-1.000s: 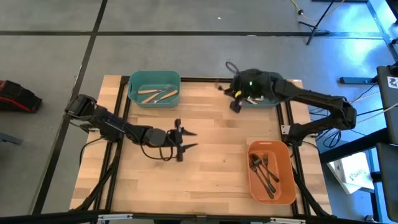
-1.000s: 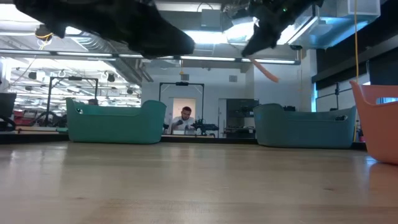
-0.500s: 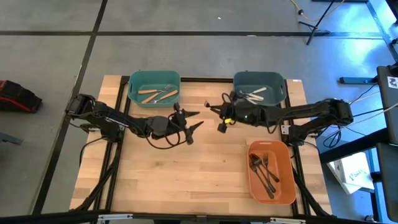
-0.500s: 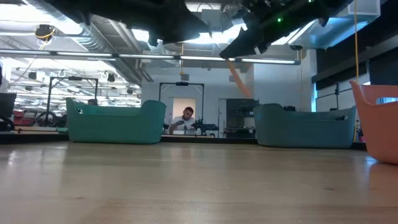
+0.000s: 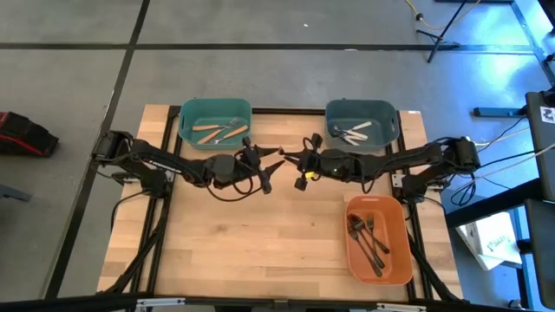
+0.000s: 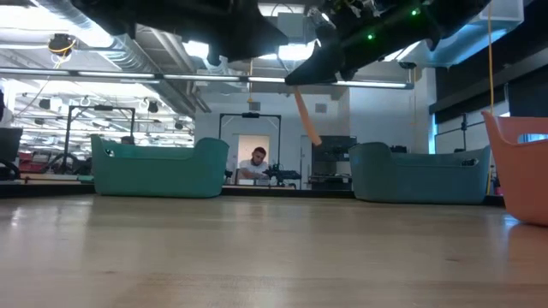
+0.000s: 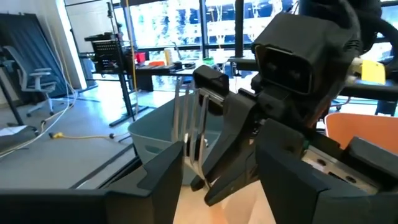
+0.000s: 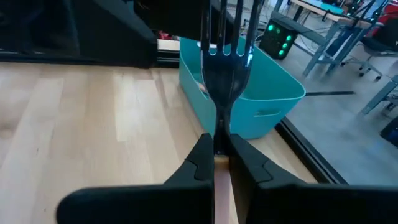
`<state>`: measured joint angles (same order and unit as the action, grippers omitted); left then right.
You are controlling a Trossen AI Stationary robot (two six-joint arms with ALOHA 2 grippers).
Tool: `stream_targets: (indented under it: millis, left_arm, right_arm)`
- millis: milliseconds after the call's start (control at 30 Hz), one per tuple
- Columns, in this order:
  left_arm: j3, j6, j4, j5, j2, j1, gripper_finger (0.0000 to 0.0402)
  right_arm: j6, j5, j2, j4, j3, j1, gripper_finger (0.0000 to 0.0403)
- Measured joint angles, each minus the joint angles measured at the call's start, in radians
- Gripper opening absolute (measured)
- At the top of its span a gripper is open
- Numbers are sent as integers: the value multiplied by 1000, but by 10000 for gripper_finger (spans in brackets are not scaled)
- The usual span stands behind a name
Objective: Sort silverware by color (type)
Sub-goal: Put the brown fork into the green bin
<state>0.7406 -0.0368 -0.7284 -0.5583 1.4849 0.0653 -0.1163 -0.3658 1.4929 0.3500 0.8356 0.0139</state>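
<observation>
Since a second ago the right gripper (image 5: 289,158) has carried its orange-handled fork (image 8: 225,74) from the 1 o'clock bin (image 5: 362,120) to mid-table, clenched on it, meeting the left gripper (image 5: 276,161), jaws spread. Most silverware already lies binned; this fork remains.
</observation>
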Motion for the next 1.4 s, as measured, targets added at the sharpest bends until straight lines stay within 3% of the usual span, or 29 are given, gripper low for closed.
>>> stream_targets:
  millis: [233, 433, 667, 733, 900, 1133, 1400]
  left_arm:
    - [0, -26, 6, -42, 1, -25, 158]
    - [0, -27, 6, -16, 1, -43, 136]
    - [0, -109, 8, -1, 1, -39, 40]
    - [0, -133, 8, 10, 1, -38, 13]
    - [0, -189, 18, -28, -4, -40, 10]
    - [1, -239, 299, -99, -181, -47, 4]
    - [17, -222, 725, -114, -464, -145, 3]
  right_arm:
    - [-1, 9, 0, 3, 0, 1, 12]
    - [-1, 40, 0, 41, 0, -1, 12]
    - [13, 44, 0, 46, 0, -1, 18]
    - [33, 43, 0, 46, 0, -1, 27]
    - [33, 50, -3, 41, 0, 0, 85]
    - [42, 46, -69, -110, 2, 0, 152]
    - [68, 46, -55, -179, 1, 0, 161]
